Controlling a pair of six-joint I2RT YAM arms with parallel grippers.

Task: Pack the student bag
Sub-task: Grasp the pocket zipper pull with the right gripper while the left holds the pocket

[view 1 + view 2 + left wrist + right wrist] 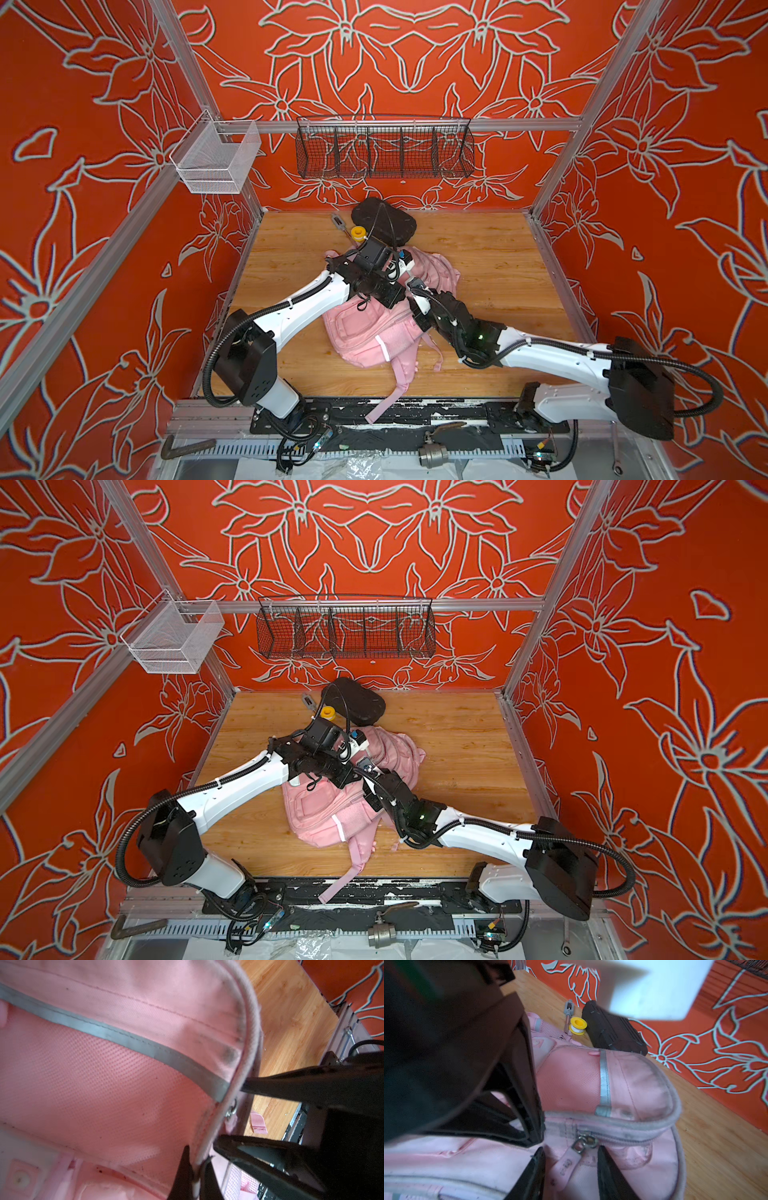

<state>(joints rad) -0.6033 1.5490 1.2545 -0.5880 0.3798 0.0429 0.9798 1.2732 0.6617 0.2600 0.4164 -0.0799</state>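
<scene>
Left gripper (196, 1159) is pinching one student bag's (104, 1084) edge; right gripper (570, 1150), spread, is straddling one zipper pull (568, 1165); open tabletop (716, 1147) beyond.

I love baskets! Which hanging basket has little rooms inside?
The wide black wire basket: dividers split it into sections. The small white mesh basket shows none.

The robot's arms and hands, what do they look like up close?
The left arm and right arm have smooth white shells between chunky black joints. Ribbed black cable hoses loop alongside each. A small green light glows near the right wrist. The left hand and right hand each end in two flat black tapering fingers.
</scene>
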